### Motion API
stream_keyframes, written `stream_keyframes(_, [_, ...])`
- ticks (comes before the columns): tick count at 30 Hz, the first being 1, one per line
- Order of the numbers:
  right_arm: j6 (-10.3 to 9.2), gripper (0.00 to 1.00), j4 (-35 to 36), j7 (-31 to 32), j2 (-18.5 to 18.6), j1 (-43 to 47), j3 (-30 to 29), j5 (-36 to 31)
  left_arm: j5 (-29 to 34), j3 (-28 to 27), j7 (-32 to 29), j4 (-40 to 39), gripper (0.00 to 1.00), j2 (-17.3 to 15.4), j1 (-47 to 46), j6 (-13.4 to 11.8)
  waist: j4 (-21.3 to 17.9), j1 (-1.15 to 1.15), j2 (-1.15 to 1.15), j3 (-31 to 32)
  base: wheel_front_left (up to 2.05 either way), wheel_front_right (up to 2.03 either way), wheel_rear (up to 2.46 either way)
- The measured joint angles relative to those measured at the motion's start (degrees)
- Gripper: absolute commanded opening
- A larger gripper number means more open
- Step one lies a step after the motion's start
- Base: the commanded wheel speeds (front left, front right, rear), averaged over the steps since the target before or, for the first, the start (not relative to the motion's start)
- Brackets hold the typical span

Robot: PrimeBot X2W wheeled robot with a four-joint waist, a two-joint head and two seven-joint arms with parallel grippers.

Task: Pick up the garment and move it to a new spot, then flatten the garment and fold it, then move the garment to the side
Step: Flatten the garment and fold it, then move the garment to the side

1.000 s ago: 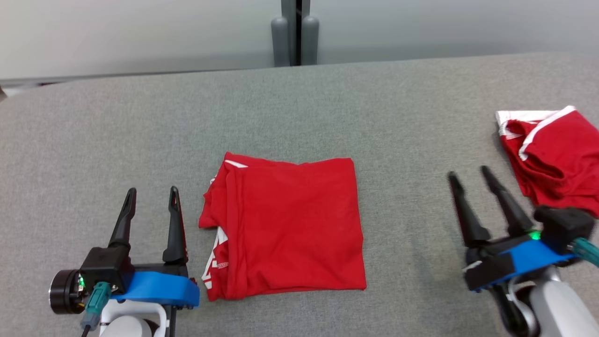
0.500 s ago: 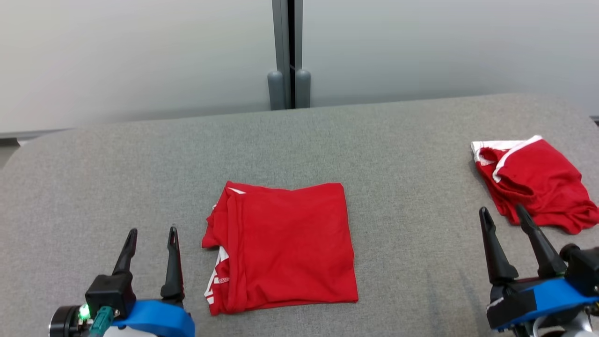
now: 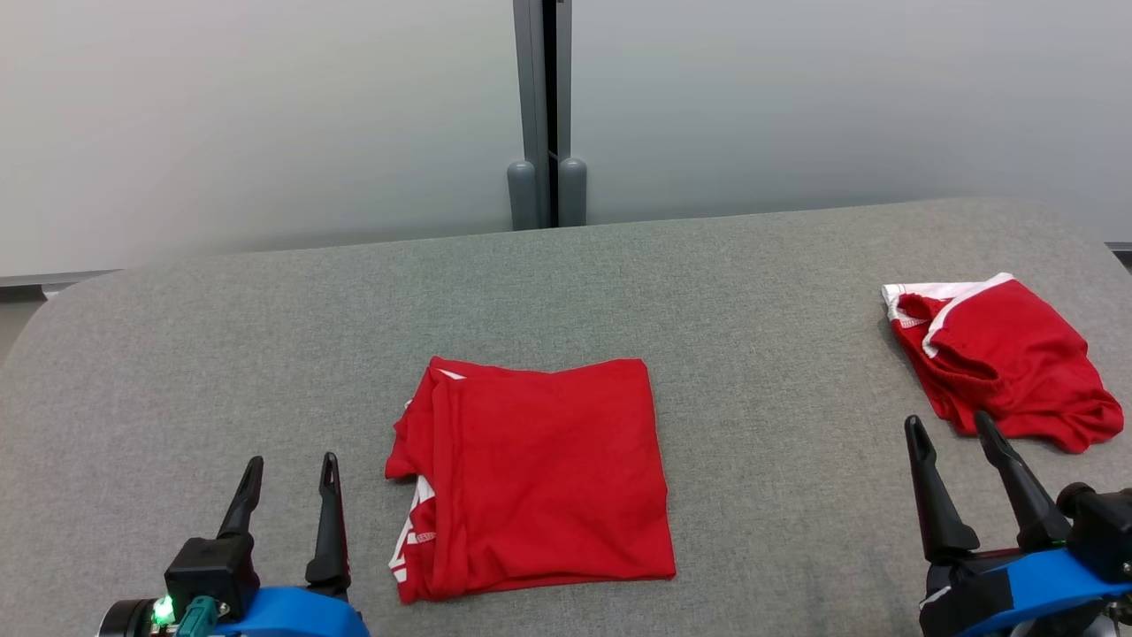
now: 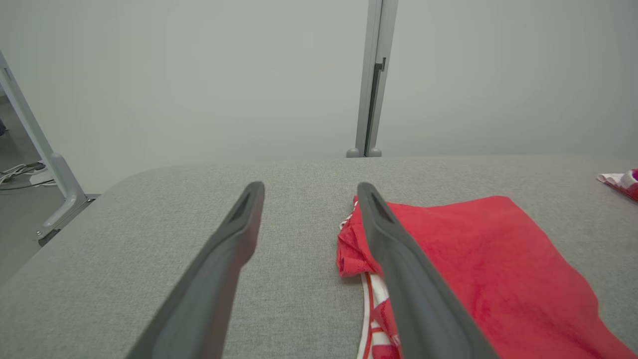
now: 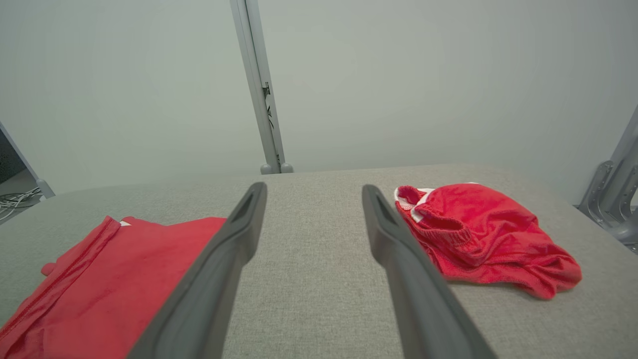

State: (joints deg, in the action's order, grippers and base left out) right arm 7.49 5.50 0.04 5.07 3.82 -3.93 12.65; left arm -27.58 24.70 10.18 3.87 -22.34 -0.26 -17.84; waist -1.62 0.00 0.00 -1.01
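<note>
Grey fabric table [image 3: 177, 354], left gripper [image 3: 292, 458] held at the near left with jaws spread wide and empty, folded red garment [image 3: 539, 478] laid flat at centre, right gripper [image 3: 946, 420] likewise spread wide and empty, crumpled red garment [image 3: 999, 354] heaped beyond it.

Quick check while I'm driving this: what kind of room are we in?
Probably an office-style test lab, not a home: a grey felt-covered table, frosted partition panels joined by a metal post, and loose cables on the floor.
</note>
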Motion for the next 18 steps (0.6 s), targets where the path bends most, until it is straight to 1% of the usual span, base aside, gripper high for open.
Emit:
stream_keyframes(6, [-0.01,1.00,0.4,0.4,-0.2,0.0,-0.2,-0.2,-0.1,0.0,0.8,0.1,1.00,0.0,0.0,0.0,0.2,0.00,0.00,0.0,0.00,0.00,0.00])
stream_keyframes(12, [0.00,1.00,0.2,0.8,0.0,-0.1,-0.7,-0.2,0.2,-0.3,2.4,-0.3,1.00,0.1,-1.3,0.6,0.9,0.00,0.00,-1.0,0.00,0.00,0.00])
stream_keyframes(15, [0.00,1.00,-1.9,1.1,0.6,-1.4,-0.1,-0.2,0.5,-1.0,3.2,-0.6,1.00,0.3,-3.3,0.9,1.7,0.00,0.00,-2.5,0.00,0.00,0.00])
stream_keyframes(18, [-0.01,1.00,-5.2,0.8,1.3,-3.8,1.2,0.0,1.0,-1.6,4.0,-0.8,1.00,0.6,-5.9,1.8,2.9,0.01,0.00,-4.6,0.00,0.00,0.00])
